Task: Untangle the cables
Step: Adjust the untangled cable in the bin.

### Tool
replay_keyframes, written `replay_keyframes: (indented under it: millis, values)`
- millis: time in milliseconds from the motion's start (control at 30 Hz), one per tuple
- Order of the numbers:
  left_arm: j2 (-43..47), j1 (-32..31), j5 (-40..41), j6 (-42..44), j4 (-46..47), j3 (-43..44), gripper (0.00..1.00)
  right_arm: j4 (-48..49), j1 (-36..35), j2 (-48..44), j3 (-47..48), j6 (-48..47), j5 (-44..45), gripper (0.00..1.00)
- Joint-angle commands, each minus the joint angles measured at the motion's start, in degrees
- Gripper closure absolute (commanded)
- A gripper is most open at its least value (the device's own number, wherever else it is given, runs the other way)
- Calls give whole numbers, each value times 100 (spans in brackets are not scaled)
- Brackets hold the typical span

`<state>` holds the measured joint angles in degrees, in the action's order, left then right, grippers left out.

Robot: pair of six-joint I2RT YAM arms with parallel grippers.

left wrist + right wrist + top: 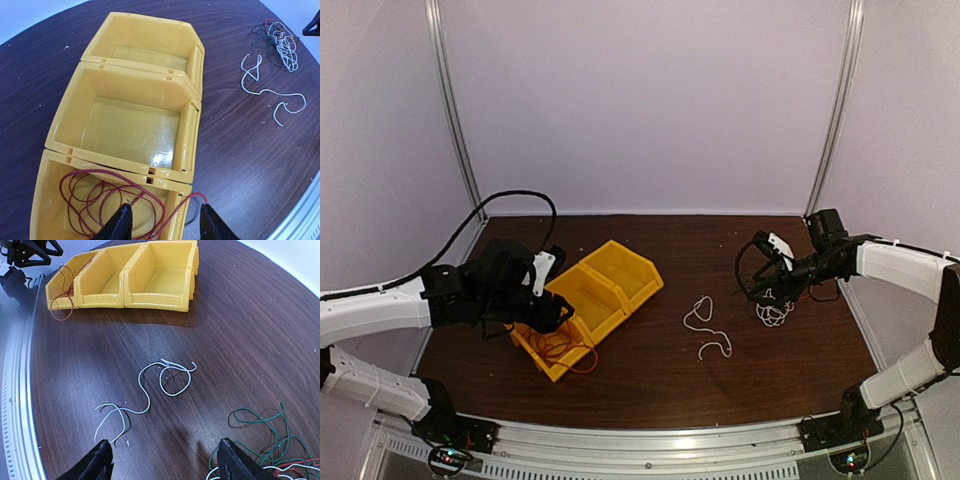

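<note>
A red cable [100, 197] lies coiled in the nearest of three joined yellow bins [60, 125], with a loop of it hanging over the bin's wall. My left gripper [165, 224] is open just above that bin's corner, and the red strand passes between its fingers untouched. A single white cable [150, 385] lies loose on the table. A tangle of green, white, red and black cables [280, 460] lies at my right gripper's right finger. My right gripper [167, 462] is open and empty, low over the table between the white cable and the tangle. In the top view the left gripper [555, 312] is over the bins and the right gripper [767, 285] is above the tangle [775, 313].
The yellow bins [620, 280] sit diagonally at centre left, the two farther ones empty. The white cable [705, 325] lies mid-table. The dark wooden table [650, 380] has a metal rail at its near edge, and white walls surround it.
</note>
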<state>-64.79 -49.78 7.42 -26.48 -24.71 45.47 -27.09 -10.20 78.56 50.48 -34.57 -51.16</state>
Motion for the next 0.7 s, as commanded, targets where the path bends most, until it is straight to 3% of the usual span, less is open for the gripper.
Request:
replay_keyframes:
  millis: [0, 200, 367, 533, 667]
  values:
    - [47, -431, -508, 80, 224, -175, 56, -24, 45, 47, 19, -59, 17, 28]
    - [-861, -1082, -208, 46, -253, 60, 59, -49, 44, 90, 37, -81, 66, 28]
    - [-1762, -1691, 397, 47, -726, 538, 55, -59, 44, 96, 33, -102, 71, 28]
    - [-2393, -1892, 793, 115, -975, 979, 56, -110, 47, 132, 58, -144, 44, 28]
    - [-2817, -1926, 926, 222, -1083, 1236, 63, -146, 46, 124, 67, -177, 36, 28]
